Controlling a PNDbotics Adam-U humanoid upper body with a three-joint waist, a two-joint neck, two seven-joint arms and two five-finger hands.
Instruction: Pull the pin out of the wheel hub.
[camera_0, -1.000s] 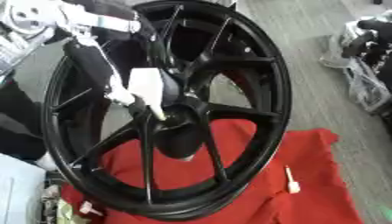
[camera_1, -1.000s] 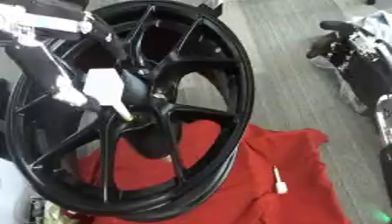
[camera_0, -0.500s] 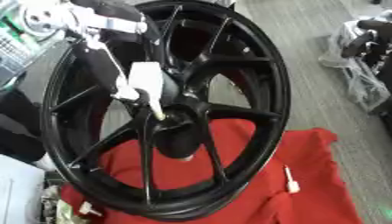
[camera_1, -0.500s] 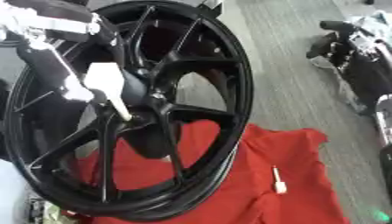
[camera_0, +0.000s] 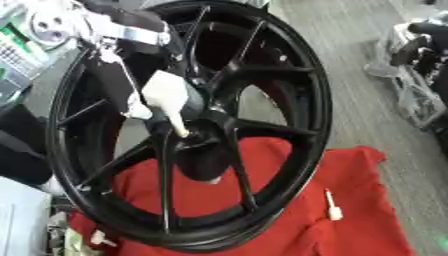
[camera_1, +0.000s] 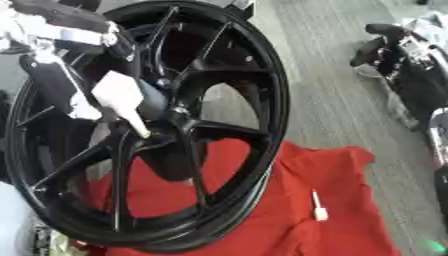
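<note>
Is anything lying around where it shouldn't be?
Yes. A small white pin lies loose on the red cloth, right of the big black wheel. Another white pin is by the robot's left hand at the hub.

The left hand (camera_0: 131, 75) is blurred against the black wheel hub (camera_0: 197, 135), so whether its fingers touch the white pin (camera_0: 166, 100) cannot be made out. The pin's tip blurs into the hub's centre. The wheel hides part of the red cloth (camera_0: 359, 200), cut off below.
</note>
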